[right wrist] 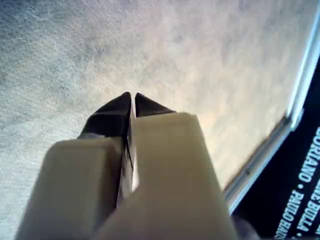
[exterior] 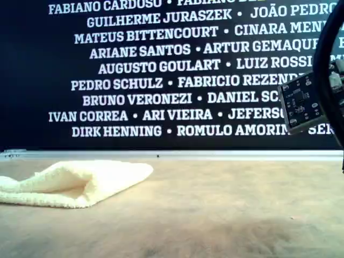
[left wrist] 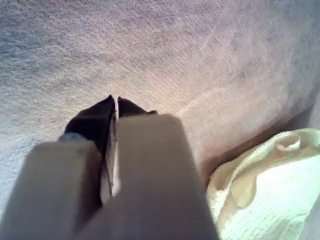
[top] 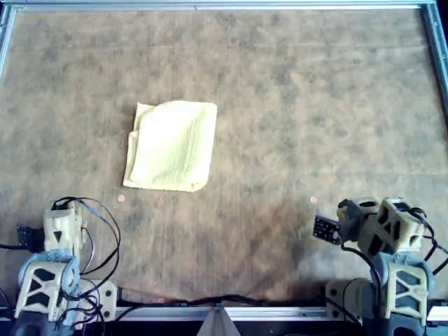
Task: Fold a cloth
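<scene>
Both grippers are closed on nothing above the mat [top: 294, 105], my first gripper [left wrist: 116, 101] near the folded cloth [top: 172, 145] lying off to its side, my second gripper [right wrist: 133, 98] well apart from it.

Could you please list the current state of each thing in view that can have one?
Pale yellow ribbed fabric cloth: folded over, lying on the table, held by neither gripper.
My first gripper: shut, empty, beside the cloth without touching it.
My second gripper: shut, empty, over bare table.
Brown felt-covered table: carries only the cloth.
</scene>
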